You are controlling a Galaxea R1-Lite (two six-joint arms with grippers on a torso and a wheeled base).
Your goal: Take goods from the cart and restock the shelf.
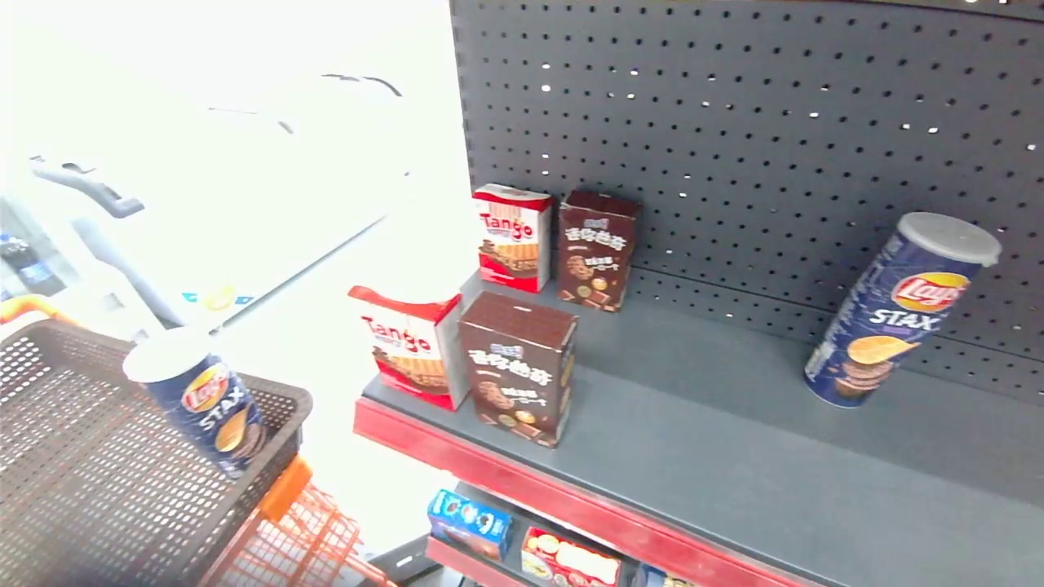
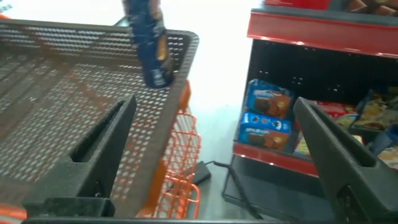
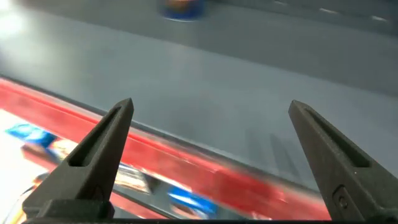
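Observation:
A dark blue chips can (image 1: 204, 399) with a white lid stands in the far right corner of the cart's mesh basket (image 1: 73, 489). My left gripper (image 2: 214, 104) is open and empty, hanging beside the basket (image 2: 62, 81), short of that can (image 2: 149, 43). A second chips can (image 1: 897, 310) stands on the grey shelf board (image 1: 734, 440) against the pegboard at the right. My right gripper (image 3: 211, 107) is open and empty, in front of the shelf's red front edge (image 3: 186, 155), with the foot of that can (image 3: 183, 7) far behind.
Two red wafer boxes (image 1: 412, 346) (image 1: 512, 236) and two brown cookie boxes (image 1: 518, 367) (image 1: 597, 249) stand at the shelf's left end. The board between them and the right can is bare. Lower shelves hold blue biscuit packs (image 2: 267, 118). The cart frame (image 1: 302, 530) is orange.

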